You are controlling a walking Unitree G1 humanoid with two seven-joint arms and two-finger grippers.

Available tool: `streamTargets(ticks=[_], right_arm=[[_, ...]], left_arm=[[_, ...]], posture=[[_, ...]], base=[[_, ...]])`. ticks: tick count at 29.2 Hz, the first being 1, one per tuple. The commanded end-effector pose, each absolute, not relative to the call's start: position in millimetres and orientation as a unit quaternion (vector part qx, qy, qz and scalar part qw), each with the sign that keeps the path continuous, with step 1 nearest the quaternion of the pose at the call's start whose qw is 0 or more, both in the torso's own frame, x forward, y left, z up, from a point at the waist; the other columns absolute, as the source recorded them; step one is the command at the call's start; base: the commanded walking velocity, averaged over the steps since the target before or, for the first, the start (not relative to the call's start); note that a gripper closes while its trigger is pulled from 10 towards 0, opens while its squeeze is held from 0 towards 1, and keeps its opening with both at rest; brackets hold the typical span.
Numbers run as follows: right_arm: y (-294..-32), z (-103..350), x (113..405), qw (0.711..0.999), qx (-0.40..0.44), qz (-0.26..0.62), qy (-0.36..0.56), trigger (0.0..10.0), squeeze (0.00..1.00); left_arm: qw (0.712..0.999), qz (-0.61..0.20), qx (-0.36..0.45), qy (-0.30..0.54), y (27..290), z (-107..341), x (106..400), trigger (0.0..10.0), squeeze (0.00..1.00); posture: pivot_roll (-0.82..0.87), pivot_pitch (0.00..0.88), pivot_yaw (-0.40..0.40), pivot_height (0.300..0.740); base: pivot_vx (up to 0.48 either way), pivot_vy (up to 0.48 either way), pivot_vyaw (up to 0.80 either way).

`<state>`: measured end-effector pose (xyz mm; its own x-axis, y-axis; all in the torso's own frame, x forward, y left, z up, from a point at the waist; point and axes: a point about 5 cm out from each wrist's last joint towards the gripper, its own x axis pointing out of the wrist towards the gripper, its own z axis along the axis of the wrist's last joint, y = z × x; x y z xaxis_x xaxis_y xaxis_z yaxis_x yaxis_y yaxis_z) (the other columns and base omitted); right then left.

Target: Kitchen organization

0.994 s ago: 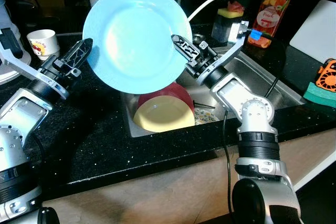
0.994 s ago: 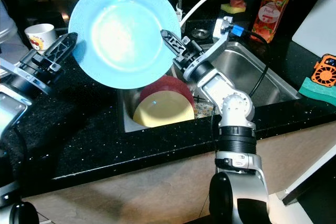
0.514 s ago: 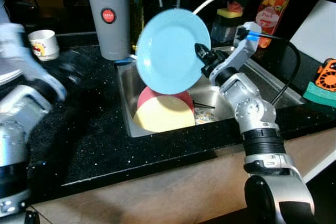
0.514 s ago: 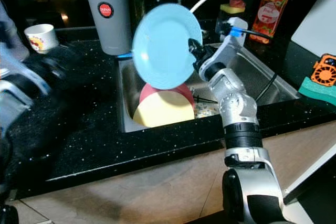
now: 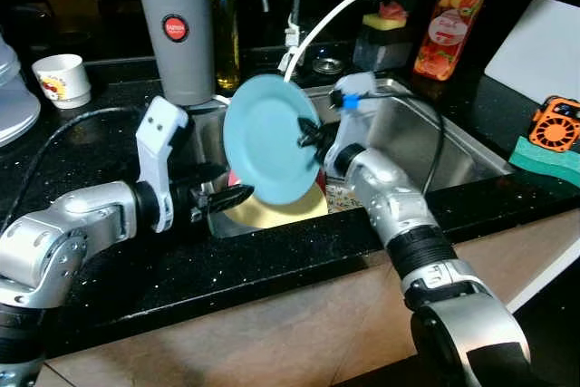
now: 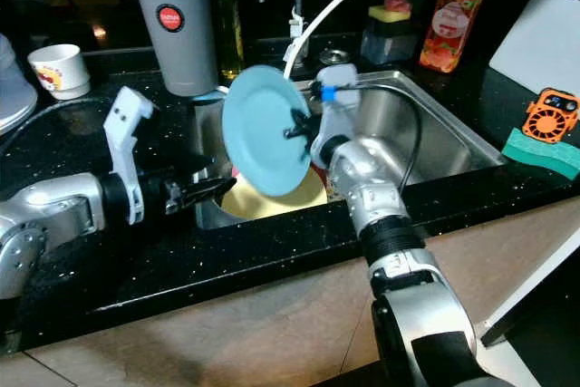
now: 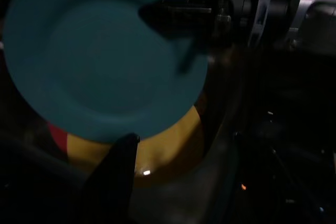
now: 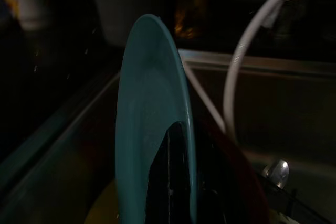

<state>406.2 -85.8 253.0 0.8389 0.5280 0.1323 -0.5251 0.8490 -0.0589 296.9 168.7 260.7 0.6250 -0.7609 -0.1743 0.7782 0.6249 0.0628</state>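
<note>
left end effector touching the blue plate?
Apart. Left eye view shows the left end effector open below the blue plate, with a fingertip right by its edge.

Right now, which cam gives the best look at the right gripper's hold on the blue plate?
Right wrist view: the blue plate is edge-on, with a black finger pressed on its near face at the rim. The eye views show the plate's face over the sink with the right gripper at its edge. Left wrist view is dark; fingers overlap the plate.
</note>
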Motion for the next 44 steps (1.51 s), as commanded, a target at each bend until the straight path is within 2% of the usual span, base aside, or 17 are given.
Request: streamTargets(ticks=[1, 9, 10, 11, 12, 13, 15, 19, 20, 21, 22, 26, 28, 31, 35, 40, 44], right_arm=[[-79, 258, 406, 0.953, -0.031, 0.29, -0.08, 10.0, 0.0], [-75, 251, 408, 0.945, -0.08, 0.31, -0.064, 10.0, 0.0], [-75, 250, 408, 0.944, -0.082, 0.313, -0.063, 10.0, 0.04], [-75, 250, 408, 0.944, -0.083, 0.314, -0.063, 10.0, 0.53], [-75, 250, 408, 0.944, -0.083, 0.314, -0.063, 10.0, 0.53], [-75, 250, 408, 0.942, -0.085, 0.318, -0.062, 10.0, 0.97], [-75, 250, 408, 0.941, -0.089, 0.321, -0.064, 10.0, 1.0], [-76, 254, 409, 0.94, -0.115, 0.313, -0.074, 10.0, 1.0], [-78, 256, 410, 0.944, -0.123, 0.294, -0.083, 10.0, 0.13], [-78, 256, 410, 0.944, -0.123, 0.294, -0.083, 10.0, 0.13], [-83, 261, 412, 0.95, -0.126, 0.269, -0.096, 10.0, 0.0], [-107, 295, 414, 0.965, -0.054, 0.178, -0.184, 10.0, 0.0], [-129, 314, 411, 0.964, 0.004, 0.133, -0.23, 10.0, 0.0], [-141, 311, 404, 0.962, -0.004, 0.126, -0.244, 10.0, 0.0], [-146, 302, 394, 0.958, -0.013, 0.115, -0.262, 10.0, 0.0], [-156, 292, 378, 0.959, 0.04, 0.066, -0.274, 10.0, 0.0], [-155, 283, 368, 0.958, 0.089, 0.065, -0.264, 10.0, 0.0]], left_arm=[[0.901, -0.417, 0.089, 0.084, 172, 256, 296, 10.0, 0.0], [0.908, -0.398, 0.102, 0.087, 176, 257, 300, 10.0, 0.0], [0.908, -0.398, 0.103, 0.087, 177, 257, 300, 10.0, 0.0], [0.908, -0.398, 0.103, 0.088, 177, 257, 300, 10.0, 0.0], [0.908, -0.398, 0.103, 0.088, 177, 257, 300, 10.0, 0.0], [0.908, -0.397, 0.104, 0.088, 177, 257, 300, 10.0, 0.0], [0.907, -0.397, 0.104, 0.088, 177, 257, 300, 10.0, 0.0], [0.912, -0.388, 0.103, 0.084, 178, 258, 302, 10.0, 0.0], [0.916, -0.379, 0.102, 0.082, 179, 258, 304, 10.0, 0.0], [0.916, -0.379, 0.102, 0.082, 179, 258, 304, 10.0, 0.0], [0.922, -0.366, 0.101, 0.078, 181, 259, 306, 10.0, 0.0], [0.963, -0.256, 0.079, 0.036, 193, 269, 325, 10.0, 0.0], [0.982, -0.185, 0.027, -0.034, 202, 282, 334, 10.0, 0.0], [0.981, -0.163, -0.011, -0.104, 199, 292, 332, 10.0, 0.0], [0.982, -0.123, 0.032, -0.138, 197, 295, 330, 10.0, 0.0], [0.984, -0.095, 0.049, -0.144, 194, 295, 328, 10.0, 0.0], [0.981, -0.06, 0.022, -0.183, 195, 300, 326, 10.0, 0.0]], posture=[[0.04, 0.101, -0.009, 0.74], [0.04, 0.103, -0.01, 0.74], [0.04, 0.103, -0.01, 0.74], [0.04, 0.103, -0.01, 0.74], [0.04, 0.103, -0.01, 0.74], [0.04, 0.101, -0.008, 0.74], [0.04, 0.101, -0.008, 0.74], [0.04, 0.097, -0.007, 0.74], [0.04, 0.094, -0.007, 0.74], [0.04, 0.094, -0.007, 0.74], [0.04, 0.093, -0.007, 0.74], [0.04, 0.086, -0.008, 0.74], [0.03, 0.082, -0.006, 0.74], [0.02, 0.075, 0.002, 0.74], [0.02, 0.068, 0.013, 0.74], [0.0, 0.057, 0.031, 0.74], [0.0, 0.053, 0.035, 0.74]], base=[[0.0, 0.0, 0.0], [0.0, 0.0, 0.0], [0.0, 0.0, 0.0], [0.0, 0.0, 0.0], [0.0, 0.0, 0.0], [0.0, 0.0, 0.0], [0.0, 0.0, 0.0], [0.0, 0.0, 0.0], [0.0, 0.0, 0.0], [0.0, 0.0, 0.0], [0.0, 0.0, 0.0], [0.0, 0.0, 0.0], [0.0, 0.0, 0.0], [0.0, 0.0, 0.0], [0.0, 0.0, 0.0], [0.0, 0.0, 0.0], [0.0, 0.0, 0.0]])
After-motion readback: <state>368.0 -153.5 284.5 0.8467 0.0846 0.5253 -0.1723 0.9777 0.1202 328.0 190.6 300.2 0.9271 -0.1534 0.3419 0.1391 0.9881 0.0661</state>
